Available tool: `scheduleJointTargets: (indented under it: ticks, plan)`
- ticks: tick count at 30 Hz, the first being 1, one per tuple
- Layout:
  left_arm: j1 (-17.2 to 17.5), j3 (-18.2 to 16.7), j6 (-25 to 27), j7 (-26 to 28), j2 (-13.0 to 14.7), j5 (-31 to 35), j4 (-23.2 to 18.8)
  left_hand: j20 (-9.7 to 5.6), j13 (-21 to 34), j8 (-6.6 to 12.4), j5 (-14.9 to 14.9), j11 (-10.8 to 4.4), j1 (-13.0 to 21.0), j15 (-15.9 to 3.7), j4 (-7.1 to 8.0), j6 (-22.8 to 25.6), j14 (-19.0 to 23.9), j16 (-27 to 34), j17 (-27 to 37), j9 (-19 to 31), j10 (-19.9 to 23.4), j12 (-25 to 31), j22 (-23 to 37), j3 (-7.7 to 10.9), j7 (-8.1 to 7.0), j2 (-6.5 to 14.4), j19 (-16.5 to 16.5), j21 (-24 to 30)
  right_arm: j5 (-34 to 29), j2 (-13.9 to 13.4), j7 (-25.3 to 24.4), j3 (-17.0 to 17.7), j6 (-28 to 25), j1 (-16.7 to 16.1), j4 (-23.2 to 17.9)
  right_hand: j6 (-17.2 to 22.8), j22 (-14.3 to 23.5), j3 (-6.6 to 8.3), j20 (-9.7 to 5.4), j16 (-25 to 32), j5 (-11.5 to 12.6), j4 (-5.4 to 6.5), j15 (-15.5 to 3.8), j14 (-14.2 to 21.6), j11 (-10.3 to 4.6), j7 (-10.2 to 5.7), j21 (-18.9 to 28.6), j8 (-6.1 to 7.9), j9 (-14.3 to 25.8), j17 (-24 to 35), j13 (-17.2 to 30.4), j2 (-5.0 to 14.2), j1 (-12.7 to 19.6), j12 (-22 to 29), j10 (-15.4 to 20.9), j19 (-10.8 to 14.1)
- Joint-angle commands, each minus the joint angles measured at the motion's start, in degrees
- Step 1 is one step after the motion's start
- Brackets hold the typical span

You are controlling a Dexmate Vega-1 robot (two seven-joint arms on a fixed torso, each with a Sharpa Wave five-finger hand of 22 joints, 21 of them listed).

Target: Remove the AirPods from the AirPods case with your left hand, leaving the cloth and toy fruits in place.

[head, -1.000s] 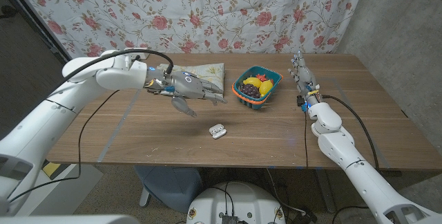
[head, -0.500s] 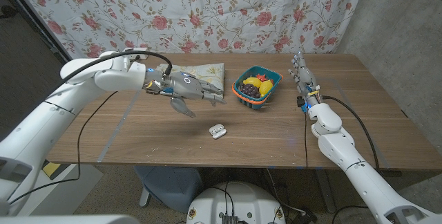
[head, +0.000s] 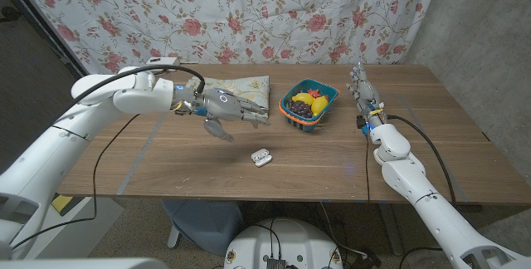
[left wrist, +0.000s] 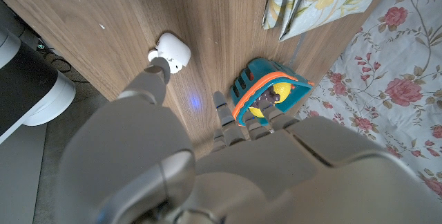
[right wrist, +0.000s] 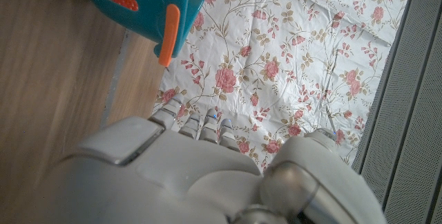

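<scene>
The white AirPods case (head: 260, 158) lies on the wooden table near its front middle, lid raised; I also see the case (left wrist: 173, 50) in the left wrist view. My left hand (head: 227, 110) hovers above the table, behind and to the left of the case, fingers spread and holding nothing. A folded floral cloth (head: 241, 91) lies behind that hand. A teal basket (head: 309, 103) holds toy fruits, yellow, orange and dark purple. My right hand (head: 362, 89) stands upright at the right of the basket, fingers straight, holding nothing.
A black cable runs along my left arm and another trails off the right forearm over the table. A floral curtain (head: 249, 12) hangs behind the table. The basket's teal wall and orange handle (right wrist: 168, 34) show in the right wrist view.
My left hand has drifted slightly to the left and down, with its arm shifting a little. The case, cloth, basket and right hand have not moved.
</scene>
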Motion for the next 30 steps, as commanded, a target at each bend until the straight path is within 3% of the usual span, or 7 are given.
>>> scheduleJointTargets:
  ticks: [1, 6, 10, 15, 30]
  plan:
    - [0.93, -0.07, -0.10, 0.46, 0.10, 0.07, 0.18, -0.13, 0.16, 0.36, -0.25, -0.27, 0.59, -0.15, 0.08, -4.85, 0.28, -0.24, -0.01, -0.05, 0.45, 0.48, 0.17, 0.52, -0.45, -0.28, 0.35, 0.42, -0.19, 0.45, 0.00, -0.18, 0.23, 0.36, 0.62, -0.29, 0.19, -0.04, 0.25, 0.24, 0.24, -0.03, -0.94, 0.10, -0.50, -0.20, -0.03, -0.11, 0.18, -0.03, 0.16, 0.20, 0.65, -0.15, 0.11, -0.31]
    - [1.01, -0.03, -1.39, 0.46, 0.78, 0.99, -0.12, -0.15, 0.18, 0.31, -0.30, -0.22, 0.61, -0.13, 0.11, -4.77, 0.30, -0.32, -0.03, -0.05, 0.46, 0.52, 0.17, 0.55, -0.45, -0.35, 0.29, 0.34, -0.20, 0.43, -0.23, -0.06, 0.26, 0.08, 0.37, -0.30, 0.19, -0.03, 0.25, 0.23, 0.22, -0.03, -0.91, 0.07, -0.49, -0.15, -0.02, -0.12, 0.18, -0.03, 0.16, 0.21, 0.67, -0.16, 0.10, -0.32]
    - [2.33, -1.81, -1.34, 3.61, -1.06, 4.57, -0.58, -0.08, 0.19, -0.05, -0.35, -0.19, 0.63, -0.12, 0.16, -5.40, 0.29, -0.44, -0.06, -0.05, -0.01, 0.37, 0.17, 0.58, -0.43, -0.39, 0.30, 0.28, -0.23, 0.33, -0.29, -0.06, 0.06, 0.02, 0.11, -0.28, 0.19, -0.02, 0.22, 0.22, 0.22, -0.04, -0.85, 0.06, -0.52, -0.24, -0.02, -0.11, 0.18, -0.03, 0.16, 0.24, 0.69, -0.15, 0.12, -0.32]
    - [3.26, -2.77, -1.44, 5.52, -1.28, 7.22, -1.45, -0.01, 0.22, -0.44, -0.39, -0.27, 0.67, 0.01, 0.22, -6.14, 0.34, -0.56, -0.12, -0.04, -0.07, 0.40, 0.18, 0.59, -0.21, -0.38, 0.34, 0.23, -0.30, 0.28, -0.29, -0.13, -0.08, 0.13, 0.04, -0.24, 0.19, -0.01, 0.24, 0.21, 0.20, -0.04, -0.97, 0.04, -0.55, -0.22, -0.02, -0.10, 0.18, -0.03, 0.16, 0.25, 0.71, -0.14, 0.14, -0.34]
    - [3.50, -0.79, 1.85, 5.02, -0.74, 8.04, -2.32, 0.21, 0.27, -0.71, -0.40, -0.57, 0.48, 0.33, 0.47, -6.21, 0.24, -0.83, -0.22, -0.03, -0.70, 0.26, 0.18, 0.49, 0.23, -0.34, 0.16, 0.01, -0.38, 0.79, -0.42, -0.31, 0.33, 0.18, 0.82, -0.24, 0.19, 0.00, 0.21, 0.24, 0.17, -0.05, -0.93, 0.12, -0.53, -0.21, -0.02, -0.10, 0.18, -0.02, 0.16, 0.25, 0.72, -0.15, 0.14, -0.35]
